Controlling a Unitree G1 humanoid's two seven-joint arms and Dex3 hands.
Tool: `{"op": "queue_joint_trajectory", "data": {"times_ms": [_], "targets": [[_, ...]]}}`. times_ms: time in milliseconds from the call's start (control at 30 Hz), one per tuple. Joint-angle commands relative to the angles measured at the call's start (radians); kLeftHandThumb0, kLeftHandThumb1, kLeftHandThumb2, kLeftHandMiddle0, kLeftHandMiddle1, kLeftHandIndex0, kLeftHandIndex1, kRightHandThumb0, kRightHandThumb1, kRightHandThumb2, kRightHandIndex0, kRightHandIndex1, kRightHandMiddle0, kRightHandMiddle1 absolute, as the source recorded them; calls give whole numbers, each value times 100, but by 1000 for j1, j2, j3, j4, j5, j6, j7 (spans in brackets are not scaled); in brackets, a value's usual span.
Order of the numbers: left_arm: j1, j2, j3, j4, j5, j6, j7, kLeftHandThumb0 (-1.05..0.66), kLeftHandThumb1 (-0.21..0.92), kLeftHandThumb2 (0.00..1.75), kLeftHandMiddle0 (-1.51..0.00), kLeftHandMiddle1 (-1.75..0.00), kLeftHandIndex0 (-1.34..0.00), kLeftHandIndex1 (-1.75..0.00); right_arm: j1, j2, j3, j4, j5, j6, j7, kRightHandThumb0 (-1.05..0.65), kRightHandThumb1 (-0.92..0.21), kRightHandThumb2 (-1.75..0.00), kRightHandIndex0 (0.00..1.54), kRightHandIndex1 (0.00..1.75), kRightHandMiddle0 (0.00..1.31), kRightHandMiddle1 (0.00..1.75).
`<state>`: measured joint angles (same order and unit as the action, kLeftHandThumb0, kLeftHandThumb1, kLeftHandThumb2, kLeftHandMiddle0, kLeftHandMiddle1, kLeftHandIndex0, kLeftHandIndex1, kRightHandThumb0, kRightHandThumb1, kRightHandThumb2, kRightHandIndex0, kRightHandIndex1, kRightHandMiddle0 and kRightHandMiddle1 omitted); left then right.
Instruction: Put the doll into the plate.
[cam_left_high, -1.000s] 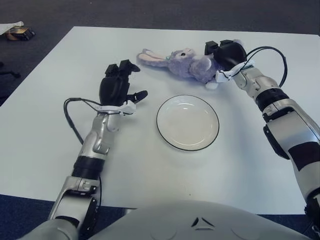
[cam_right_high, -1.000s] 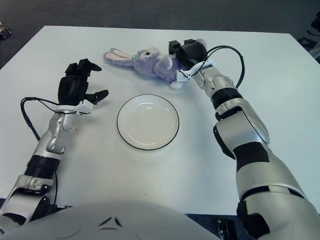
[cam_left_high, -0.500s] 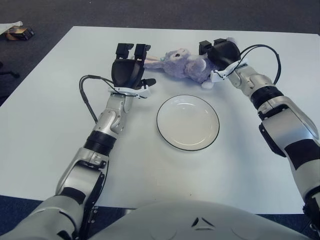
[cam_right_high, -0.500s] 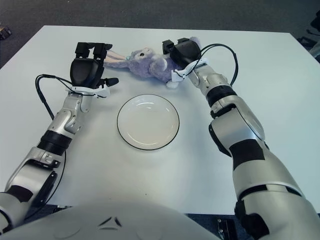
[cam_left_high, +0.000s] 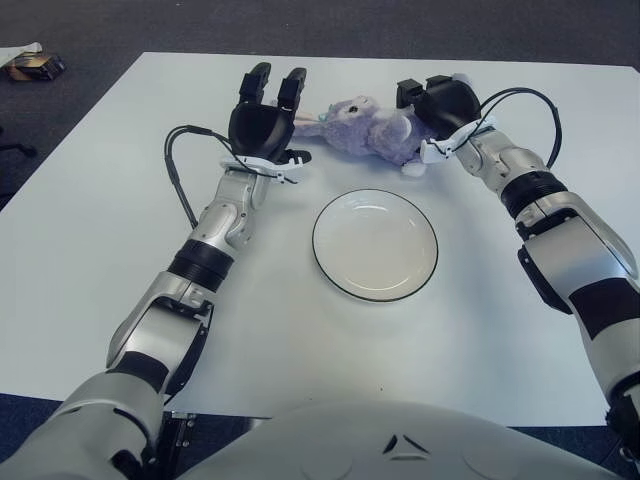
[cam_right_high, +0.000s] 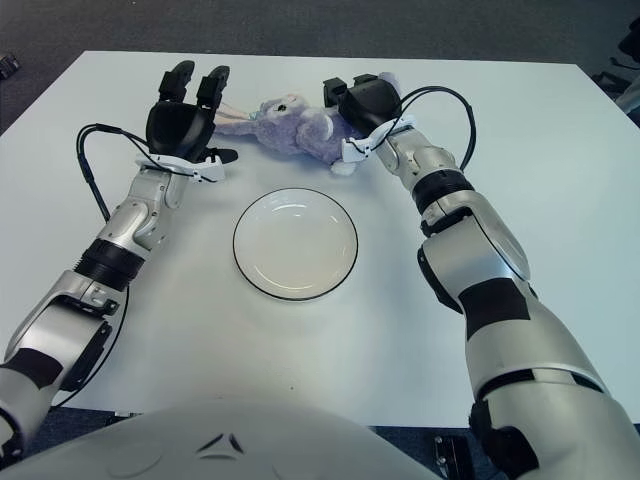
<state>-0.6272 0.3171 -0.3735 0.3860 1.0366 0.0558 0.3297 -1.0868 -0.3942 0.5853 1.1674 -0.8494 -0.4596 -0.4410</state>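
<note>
Doll (cam_left_high: 368, 128) lies beyond plate (cam_left_high: 375, 245), right hand (cam_left_high: 440, 103) gripping it, left hand (cam_left_high: 263, 120) spread beside.

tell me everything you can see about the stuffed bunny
The stuffed bunny is a purple-grey plush with long ears that look pinkish inside and a pale foot. It lies on its side on the white table, beyond the empty plate and apart from it, head and ears toward the robot's left. The right hand sits on its rear end, the left hand, fingers spread, at its ears.
</note>
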Motion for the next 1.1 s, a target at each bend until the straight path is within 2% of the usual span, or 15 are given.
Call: {"op": "queue_joint_trajectory", "data": {"times_ms": [0,367,800,1067], "targets": [[-43,-4,-22,39,2,-4,26,-88,63,53,0,-9,0,-2,-20,6,-19,-28,23,-11,-6,0,-1,-163,87,163,62,175],[-107,-30,-54,127,-44,-41,35,-91,61,50,0,-1,0,0,-7,1,-24,-87,18,-9,1,0,-1,-163,87,164,62,175],[-97,-44,-48,100,-137,-102,-22,-99,64,40,0,0,0,0,-5,-10,-22,-158,4,15,9,0,-3,-161,86,162,61,175],[-98,-53,-44,141,-175,-144,20,-99,66,35,0,0,0,0,12,-8,-53,-194,38,19,51,0,-3,-160,86,162,60,175]]}}
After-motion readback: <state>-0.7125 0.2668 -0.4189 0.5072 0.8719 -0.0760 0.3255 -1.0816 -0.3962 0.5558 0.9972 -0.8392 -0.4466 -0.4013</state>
